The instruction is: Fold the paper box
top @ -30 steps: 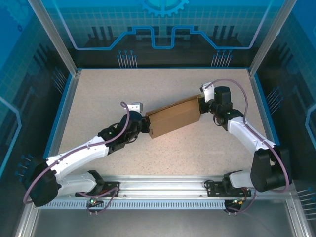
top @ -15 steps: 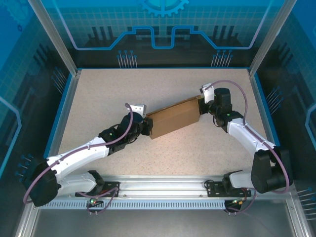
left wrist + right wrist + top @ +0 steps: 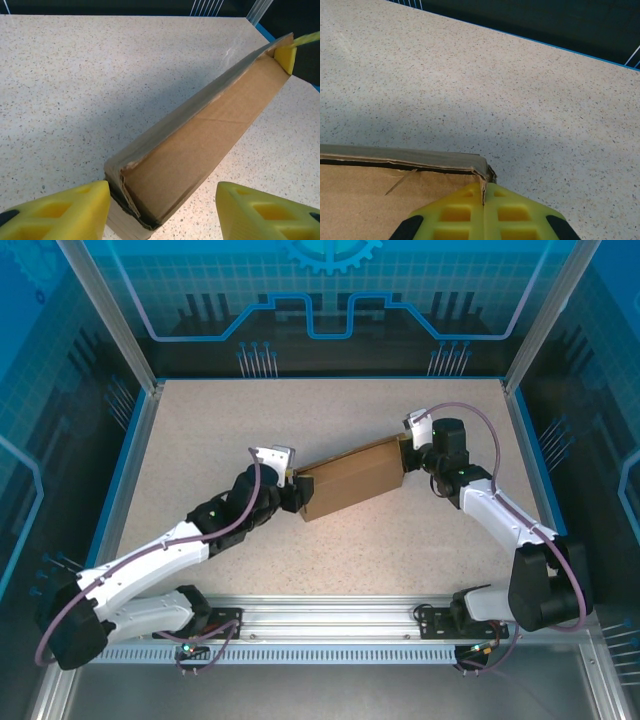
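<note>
The box (image 3: 352, 478) is standing open at the top on the desk (image 3: 200, 430) at the middle of the top view, slanting from lower left up to upper right, and each arm is reaching in to one of its short ends. At the upper-right end the right gripper (image 3: 407, 454) is holding its jaws together; in the right wrist view, at the bottom centre, the cardboard edge is running straight into the seam between the yellow pads (image 3: 465, 215), so they are most likely pinching the thin end wall there. That grip seems to be anchoring the box so it is not sliding or unfolding while the other end is being worked. At the lower-left end the left gripper (image 3: 292, 488) is sitting with its jaws apart. In the left wrist view its two yellow fingers (image 3: 65, 212) are standing at the bottom corners of the frame, one on each side of the near end of the box (image 3: 200, 145), whose corner is looking creased and slightly gaping. Whether the left finger is touching the cardboard I cannot tell. Straddling that end, the jaws are probably positioned either to let it go or to squeeze it square.
</note>
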Robot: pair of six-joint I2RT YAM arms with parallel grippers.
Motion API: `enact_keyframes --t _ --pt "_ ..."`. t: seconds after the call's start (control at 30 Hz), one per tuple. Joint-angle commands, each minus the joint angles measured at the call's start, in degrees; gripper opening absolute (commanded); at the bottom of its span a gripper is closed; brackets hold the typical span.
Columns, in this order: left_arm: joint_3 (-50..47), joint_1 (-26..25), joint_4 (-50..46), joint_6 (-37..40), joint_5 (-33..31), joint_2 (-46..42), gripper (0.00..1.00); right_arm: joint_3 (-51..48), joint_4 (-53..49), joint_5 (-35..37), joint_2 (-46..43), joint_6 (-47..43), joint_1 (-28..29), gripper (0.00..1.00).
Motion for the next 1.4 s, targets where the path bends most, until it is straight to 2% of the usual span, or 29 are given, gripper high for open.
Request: enact_keyframes --t 0.0,0.13,0.27,0.37,0.57,0.77,1.37 --pt "6.5 3.4 -3.7 2.3 5.3 3.1 0.61 -1.8 -8.1 -0.9 2.4 0.5 1.4 0.06" --pt "12.6 7.8 -7.4 2.6 14.9 9.2 0.62 -1.6 -8.0 -0.9 2.7 0.6 1.6 0.06" --pt "16.8 8.7 -7.7 5.5 22.3 14.7 0.63 -1.4 -8.1 -0.9 3.1 0.6 1.7 0.06" --pt "19.9 8.6 -8.3 8.9 25.3 18.6 0.62 -1.4 -8.1 -0.8 3.0 0.5 1.7 0.06" --pt "24.5 8.9 -10.2 10.5 27.6 24.4 0.49 -1.3 -8.3 -0.8 3.2 0.4 1.8 0.06" --pt "23.8 8.9 -8.3 10.5 31.2 24.7 0.4 -1.1 -8.3 -1.0 3.8 0.5 1.8 0.06" --pt "20.6 7.9 -8.5 13.7 33.9 25.6 0.3 -1.2 -8.4 -0.7 3.7 0.8 2.0 0.09"
